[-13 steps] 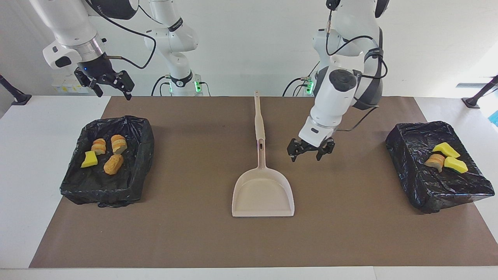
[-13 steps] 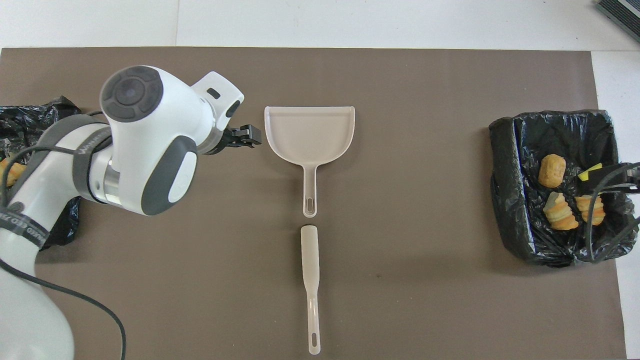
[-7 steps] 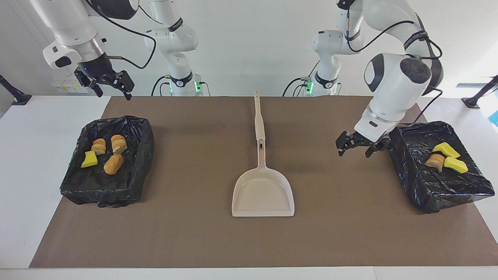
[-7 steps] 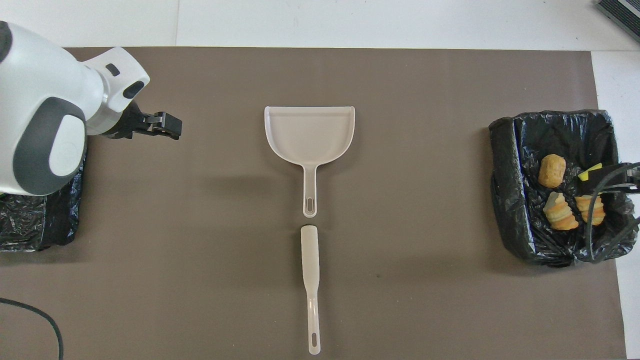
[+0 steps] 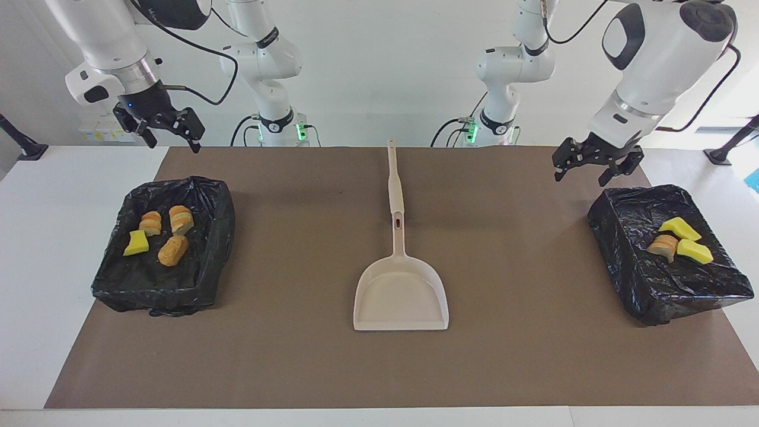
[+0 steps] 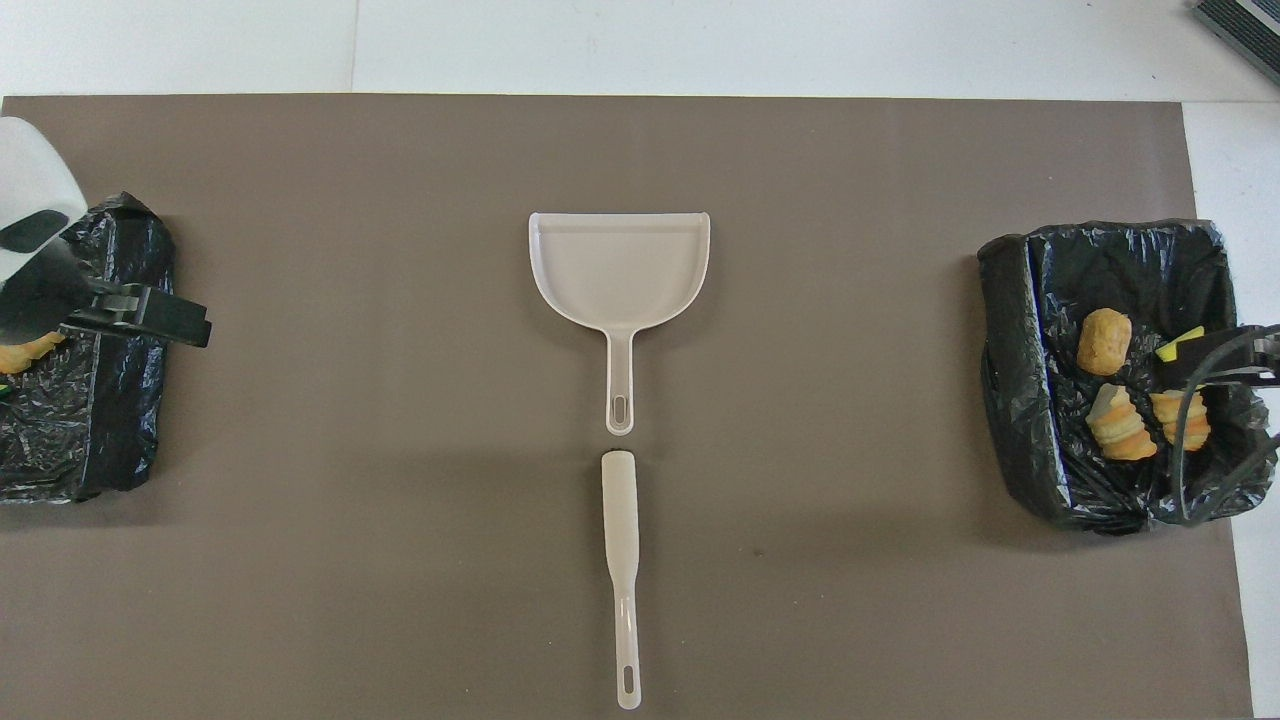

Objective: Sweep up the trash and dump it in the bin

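Above the table's two back corners hang our left gripper (image 5: 596, 165) and right gripper (image 5: 160, 129), both spread, holding nothing. All trash (image 5: 158, 236) lies in the end bins (image 5: 219, 237); dustpan (image 5: 400, 293) parked centrally. We judge the dumping finished; next, rest.
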Available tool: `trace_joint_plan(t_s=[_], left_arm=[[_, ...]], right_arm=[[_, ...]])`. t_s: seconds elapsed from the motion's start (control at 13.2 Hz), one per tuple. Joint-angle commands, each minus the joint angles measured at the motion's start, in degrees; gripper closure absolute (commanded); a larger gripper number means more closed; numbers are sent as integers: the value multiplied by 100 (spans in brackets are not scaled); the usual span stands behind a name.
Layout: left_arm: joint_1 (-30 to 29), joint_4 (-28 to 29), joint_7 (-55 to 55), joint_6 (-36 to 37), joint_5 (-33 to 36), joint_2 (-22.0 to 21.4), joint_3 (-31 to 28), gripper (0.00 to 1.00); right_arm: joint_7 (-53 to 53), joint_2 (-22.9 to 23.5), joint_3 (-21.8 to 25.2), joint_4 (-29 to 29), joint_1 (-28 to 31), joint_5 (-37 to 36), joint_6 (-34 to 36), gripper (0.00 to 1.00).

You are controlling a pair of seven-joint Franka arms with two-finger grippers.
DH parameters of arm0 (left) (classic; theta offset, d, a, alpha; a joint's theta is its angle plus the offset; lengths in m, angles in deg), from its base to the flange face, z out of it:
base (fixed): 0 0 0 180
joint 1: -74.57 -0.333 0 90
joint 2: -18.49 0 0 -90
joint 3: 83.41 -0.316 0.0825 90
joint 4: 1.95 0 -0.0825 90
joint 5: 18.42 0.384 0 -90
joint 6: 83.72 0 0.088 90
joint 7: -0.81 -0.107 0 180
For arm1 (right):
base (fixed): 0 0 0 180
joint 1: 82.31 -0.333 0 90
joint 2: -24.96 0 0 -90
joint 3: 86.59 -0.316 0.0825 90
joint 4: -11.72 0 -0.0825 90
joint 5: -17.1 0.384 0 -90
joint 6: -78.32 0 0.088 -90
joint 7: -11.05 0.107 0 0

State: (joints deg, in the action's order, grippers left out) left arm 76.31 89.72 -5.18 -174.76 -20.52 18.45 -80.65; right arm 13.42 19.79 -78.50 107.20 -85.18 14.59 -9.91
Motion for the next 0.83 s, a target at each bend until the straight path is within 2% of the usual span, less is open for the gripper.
trace_joint_plan(t_s=[0.0,0.38,0.61,0.76], left_arm=[[-226,88,-183,200,61,-163,14,0],[-235,-26,-130,569,69,-225,-127,0],[-244,-430,-122,893,52,-234,-109,0],[-226,-439,166,886,61,-225,-57,0]], right_arm=[[44,-90,0,120,-4,92,-107,0],[26,-99,0,173,5,92,-98,0],[18,-99,0,164,-4,101,-116,0],[18,-107,0,173,-4,109,-116,0]])
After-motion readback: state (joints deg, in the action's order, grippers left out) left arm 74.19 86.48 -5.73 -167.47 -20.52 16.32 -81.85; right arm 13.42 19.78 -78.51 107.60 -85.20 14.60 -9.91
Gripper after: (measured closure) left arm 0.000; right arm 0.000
